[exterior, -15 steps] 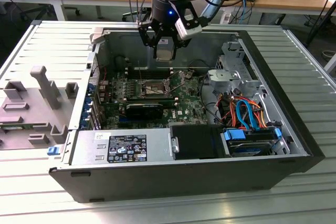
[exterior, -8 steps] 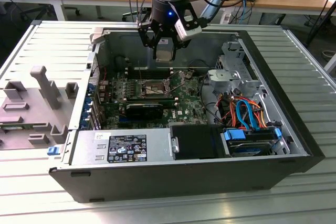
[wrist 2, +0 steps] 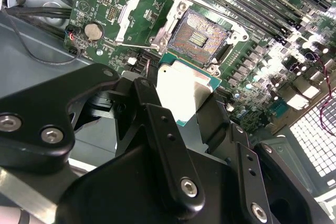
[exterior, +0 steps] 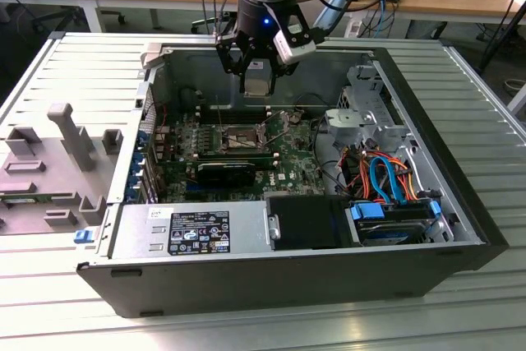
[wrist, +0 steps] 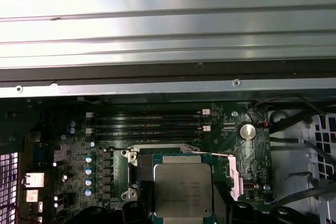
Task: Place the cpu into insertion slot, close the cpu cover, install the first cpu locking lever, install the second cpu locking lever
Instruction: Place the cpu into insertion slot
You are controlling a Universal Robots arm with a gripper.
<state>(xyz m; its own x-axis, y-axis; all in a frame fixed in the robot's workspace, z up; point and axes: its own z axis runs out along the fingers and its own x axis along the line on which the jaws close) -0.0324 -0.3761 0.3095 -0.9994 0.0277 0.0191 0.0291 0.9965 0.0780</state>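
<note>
Over ribbed metal table [exterior: 246,330], inside open computer case [exterior: 288,277], hovered with gripper [exterior: 256,81] clamped on cpu [wrist 2: 181,90] above bare insertion slot [wrist 2: 199,35], cpu cover [wrist 2: 128,14] raised; risked damage there from any tilt or skewed seating.

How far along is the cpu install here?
Nothing is finished yet. The gripper is shut on the cpu, held above the board. The insertion slot is bare and the cpu cover stands open, so seating, closing and both lever steps remain.
</note>
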